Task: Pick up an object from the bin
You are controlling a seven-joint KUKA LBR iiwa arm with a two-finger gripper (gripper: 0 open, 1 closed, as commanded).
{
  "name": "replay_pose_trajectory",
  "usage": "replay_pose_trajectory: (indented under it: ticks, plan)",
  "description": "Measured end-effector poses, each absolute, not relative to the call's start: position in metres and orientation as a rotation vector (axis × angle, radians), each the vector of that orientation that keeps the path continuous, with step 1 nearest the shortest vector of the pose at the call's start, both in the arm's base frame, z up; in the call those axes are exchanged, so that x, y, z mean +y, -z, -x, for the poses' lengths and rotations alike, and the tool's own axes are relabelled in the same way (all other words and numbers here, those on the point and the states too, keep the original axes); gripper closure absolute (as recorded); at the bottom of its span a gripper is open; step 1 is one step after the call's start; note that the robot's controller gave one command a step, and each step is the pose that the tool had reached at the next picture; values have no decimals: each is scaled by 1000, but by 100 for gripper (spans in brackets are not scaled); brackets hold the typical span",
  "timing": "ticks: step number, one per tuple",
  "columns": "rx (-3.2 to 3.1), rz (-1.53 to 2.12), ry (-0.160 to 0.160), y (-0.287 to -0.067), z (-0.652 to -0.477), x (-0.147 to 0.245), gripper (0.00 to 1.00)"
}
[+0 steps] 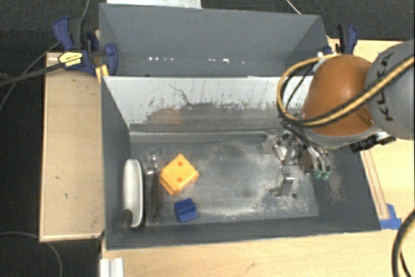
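Pincer (pixel 285 183) at right of bin (pixel 214 42), white bar (pixel 133 192) lengthwise along left wall

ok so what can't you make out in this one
- camera view: the claw blends into the scuffed floor of the bin, and the arm's orange cover hides its top.
- camera view: the dark thing between the white oblong and the yellow cube is too dim to identify.
- camera view: the blue block is too small to show detail.
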State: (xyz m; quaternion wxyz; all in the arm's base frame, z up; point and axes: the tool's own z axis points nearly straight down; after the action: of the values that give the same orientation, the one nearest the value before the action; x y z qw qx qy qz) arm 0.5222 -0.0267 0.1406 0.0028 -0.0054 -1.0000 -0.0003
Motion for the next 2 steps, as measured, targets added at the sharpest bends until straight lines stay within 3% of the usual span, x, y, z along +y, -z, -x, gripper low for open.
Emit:
replay_pose_trajectory:
  ticks: [1, 2]
  plan:
    - [-3144, 15, 0, -145, -524, -27, 0]
    - [-3135, -118, 2, -68, -550, -6, 0]
